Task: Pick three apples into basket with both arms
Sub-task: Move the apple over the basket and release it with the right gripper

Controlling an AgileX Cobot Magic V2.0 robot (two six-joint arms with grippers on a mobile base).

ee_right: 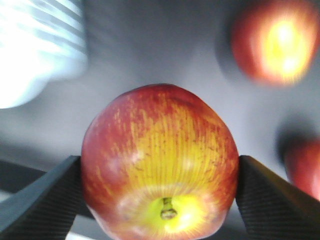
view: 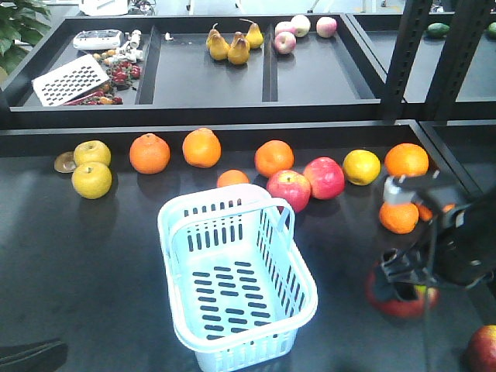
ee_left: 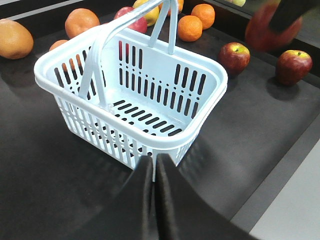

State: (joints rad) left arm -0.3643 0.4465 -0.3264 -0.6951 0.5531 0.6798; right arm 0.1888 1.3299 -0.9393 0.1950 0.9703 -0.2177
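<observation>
My right gripper (ee_right: 159,167) is shut on a dark red apple (ee_right: 160,145) with a yellow-green stem end, one finger pressed to each side. In the front view this apple (view: 397,302) hangs low under the right gripper (view: 403,280), right of the basket (view: 180,232). Two more dark red apples (ee_left: 235,57) (ee_left: 293,66) lie on the table beyond the basket (ee_left: 210,75) in the left wrist view. One of these apples (view: 484,349) shows at the front view's bottom right corner. My left gripper (ee_left: 154,160) is shut and holds nothing, just outside the empty basket's near corner.
Several oranges (view: 149,153), two pink-red apples (view: 288,188), an orange (view: 398,217) by the right arm and yellow fruit (view: 91,179) line the table's back. A raised shelf edge (view: 232,116) with pears (view: 229,45) runs behind. The table's front edge (ee_left: 280,175) lies near the left gripper.
</observation>
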